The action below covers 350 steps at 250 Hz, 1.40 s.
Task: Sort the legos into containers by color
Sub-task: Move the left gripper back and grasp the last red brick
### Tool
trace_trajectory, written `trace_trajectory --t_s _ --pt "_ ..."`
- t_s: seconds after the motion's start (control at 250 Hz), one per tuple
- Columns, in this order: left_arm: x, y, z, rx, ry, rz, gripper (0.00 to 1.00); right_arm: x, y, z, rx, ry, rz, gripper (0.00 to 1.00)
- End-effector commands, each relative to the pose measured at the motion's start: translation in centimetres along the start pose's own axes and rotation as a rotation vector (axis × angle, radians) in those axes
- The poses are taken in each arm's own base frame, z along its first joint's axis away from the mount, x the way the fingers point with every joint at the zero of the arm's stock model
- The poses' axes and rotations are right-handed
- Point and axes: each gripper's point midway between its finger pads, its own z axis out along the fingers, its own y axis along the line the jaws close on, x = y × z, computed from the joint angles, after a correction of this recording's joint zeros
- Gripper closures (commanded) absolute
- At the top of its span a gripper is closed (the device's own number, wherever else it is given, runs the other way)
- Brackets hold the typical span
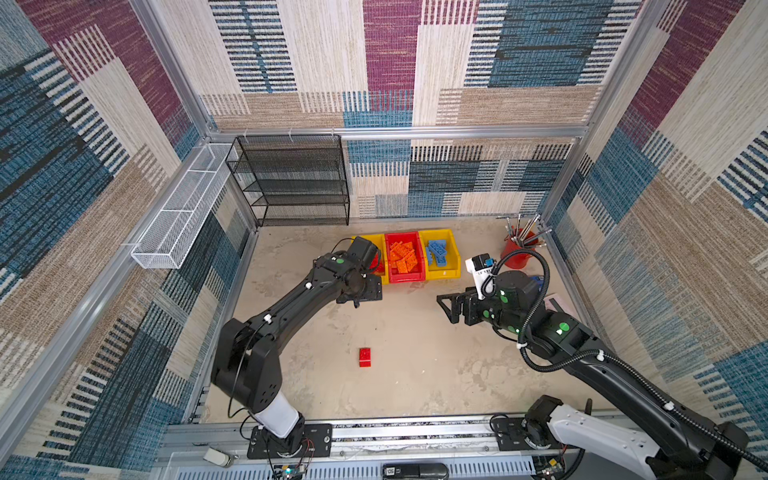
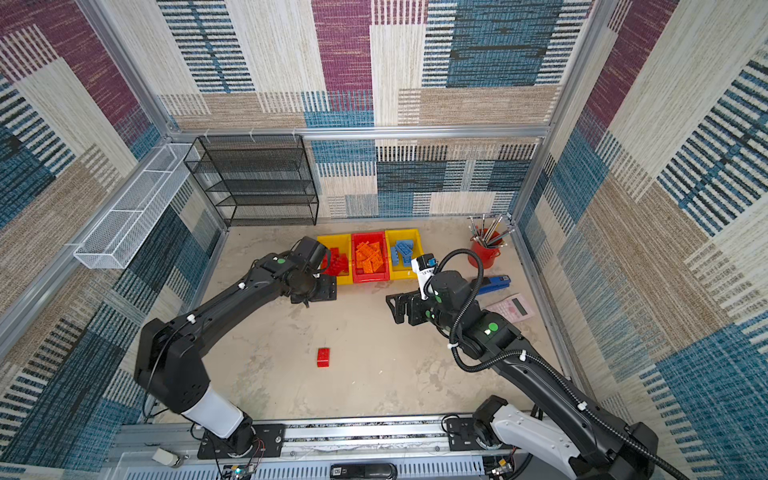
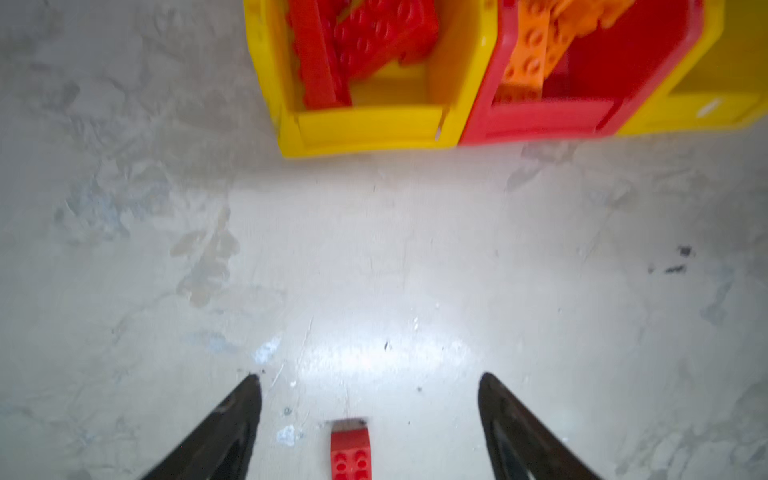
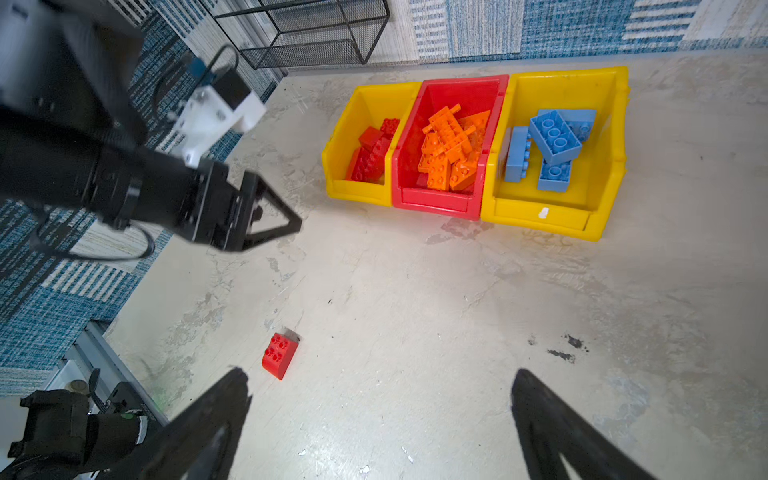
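In both top views, two black robot arms reach over a pale, mottled counter [image 1: 415, 374] inside a cell walled with patterned carpet. Three open bins stand touching in a row at the back. Their sloped fronts face the arms so that bricks can be dropped in. They are a yellow bin of red bricks [image 2: 332, 241], a red bin of orange bricks [image 1: 405, 277] and a yellow bin of blue bricks [image 1: 446, 273].

One red brick [image 1: 365, 357] lies alone, studs up, well apart from the bins and nearer the arms' bases. It looks like the last piece not yet sorted. The left gripper [image 1: 366, 292] hangs just in front of the bin of red bricks, pointing down. The right gripper [image 1: 445, 309] is held level above the middle of the counter, likely to leave the other arm room. A red cup of metal tools [image 1: 515, 255], a blue stapler [image 2: 494, 284] and a pink calculator [image 2: 513, 308] sit off to the right, no part of the sorting.

The left wrist view shows a bright glare on the counter. The jaws stand wide apart and hold nothing. The red brick [image 3: 351, 453] shows between them at the frame's edge, on the counter below.

In the right wrist view, these jaws are also spread wide and empty. All three bins show plainly, each holding one colour only. The red brick [image 4: 279, 355] lies near one jaw. By colour it belongs in the yellow bin with the other red ones.
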Motion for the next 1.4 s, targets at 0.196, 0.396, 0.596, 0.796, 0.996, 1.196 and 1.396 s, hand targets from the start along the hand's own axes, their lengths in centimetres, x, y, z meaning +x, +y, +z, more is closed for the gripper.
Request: trace_trajectory --t_s 0.196,0.396,0.596,0.796,0.996,1.196,1.396 --pt "9.6 0.8 0.9 -0.007 0.008 -0.013 0.19 2.0 1.1 -0.5 -0.085 0.021 0.060 0.01" --pt "11.4 0.9 2.8 -0.034 0.048 0.016 0.22 2.3 2.1 -1.0 -0.108 0.017 0.079 0.01" --pt "12.9 0.9 5.0 -0.038 0.093 0.020 0.27 2.7 2.1 -1.5 -0.099 0.017 0.095 0.01" --pt "13.3 0.5 6.9 -0.055 0.125 0.036 0.37 3.0 1.7 -1.5 -0.077 0.026 0.098 0.01" --pt "12.7 0.7 7.2 -0.106 0.141 0.068 0.70 2.7 1.3 -1.8 -0.057 0.012 0.097 0.01" --pt "8.2 0.2 5.2 -0.116 0.083 0.091 0.72 2.1 0.7 -1.8 -0.014 -0.015 0.088 0.01" --pt "-1.3 -0.9 2.7 -0.066 -0.042 0.047 0.72 1.3 0.1 -1.0 0.034 -0.029 0.064 0.01"
